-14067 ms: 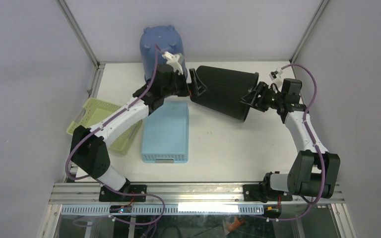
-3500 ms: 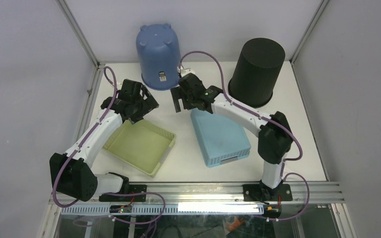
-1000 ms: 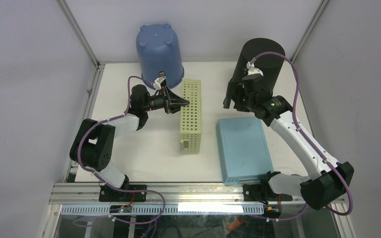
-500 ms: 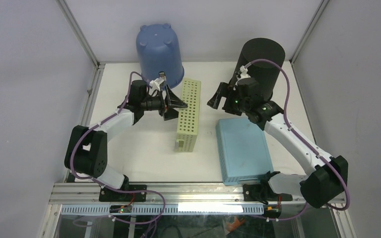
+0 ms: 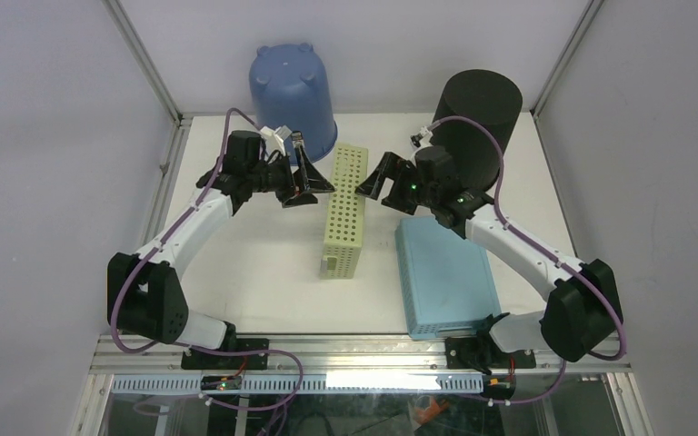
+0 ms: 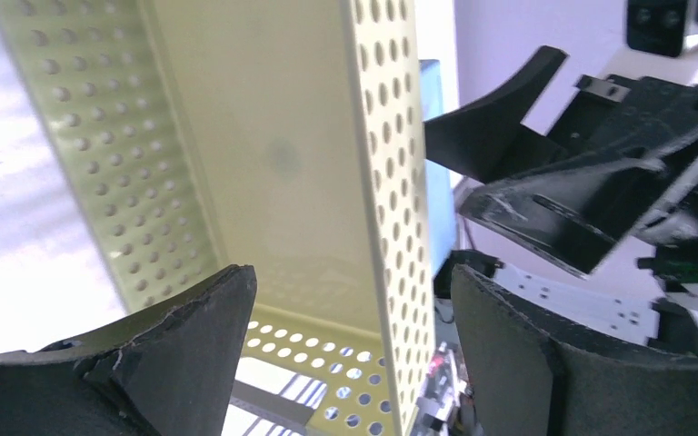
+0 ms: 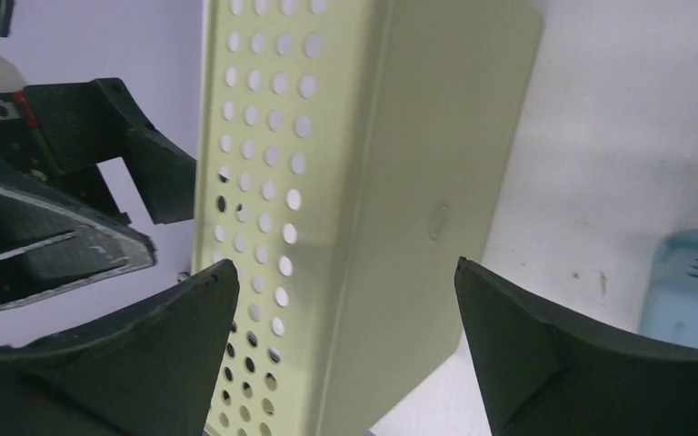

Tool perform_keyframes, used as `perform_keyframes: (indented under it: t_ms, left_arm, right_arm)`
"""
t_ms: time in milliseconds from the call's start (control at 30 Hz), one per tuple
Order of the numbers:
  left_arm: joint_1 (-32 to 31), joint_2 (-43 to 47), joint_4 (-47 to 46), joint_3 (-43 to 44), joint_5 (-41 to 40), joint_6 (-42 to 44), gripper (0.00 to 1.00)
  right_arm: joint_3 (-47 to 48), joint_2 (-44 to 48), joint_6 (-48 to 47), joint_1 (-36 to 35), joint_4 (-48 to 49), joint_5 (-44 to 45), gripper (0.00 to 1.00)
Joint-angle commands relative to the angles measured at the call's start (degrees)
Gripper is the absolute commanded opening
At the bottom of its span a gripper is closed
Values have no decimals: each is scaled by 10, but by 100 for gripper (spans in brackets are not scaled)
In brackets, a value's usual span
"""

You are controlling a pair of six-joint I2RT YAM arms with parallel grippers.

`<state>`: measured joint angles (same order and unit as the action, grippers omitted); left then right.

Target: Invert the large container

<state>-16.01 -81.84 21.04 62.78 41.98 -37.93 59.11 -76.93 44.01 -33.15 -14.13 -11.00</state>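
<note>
A pale green perforated basket (image 5: 345,213) stands on its long side in the middle of the table, with its open face to the left. My left gripper (image 5: 320,189) is open at its upper left. In the left wrist view (image 6: 350,282) the basket's perforated wall (image 6: 391,182) lies between the fingers, with gaps on both sides. My right gripper (image 5: 370,182) is open and just right of the basket's top. In the right wrist view (image 7: 345,272) it faces the basket's solid bottom (image 7: 400,182) without touching it.
A blue bucket (image 5: 293,91) stands upside down at the back left and a black bin (image 5: 477,109) upside down at the back right. A light blue basket (image 5: 445,272) lies upside down to the right of the green one. Frame posts stand at the back corners.
The green basket has stayed on its side. My right gripper has moved left from the black bin to the basket's right face. My left gripper has shifted slightly up and left.
</note>
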Motion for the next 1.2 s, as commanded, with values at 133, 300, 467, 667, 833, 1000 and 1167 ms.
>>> perform_keyframes:
  t_ms: [133, 300, 467, 667, 833, 1000, 1167]
  left_arm:
    - [49, 46, 107, 53, -79, 75, 81]
    - [96, 63, 127, 15, -128, 94, 80]
    - [97, 19, 77, -75, -84, 78, 78]
    - [68, -26, 19, -123, -104, 60, 78]
    - [28, -86, 8, -120, -109, 64, 78]
    - [0, -131, -21, -109, -101, 51, 78]
    - [4, -136, -17, -98, -96, 62, 78]
  right_arm:
    - [1, -25, 41, -18, 101, -42, 92]
    - [18, -41, 41, -23, 108, -53, 93]
    - [22, -46, 39, -26, 107, -52, 92]
    - [30, -42, 49, -36, 112, -52, 92]
    - [60, -59, 66, -71, 137, -57, 92]
    - [116, -113, 85, -122, 177, -66, 92]
    - [167, -163, 83, -154, 179, -77, 92]
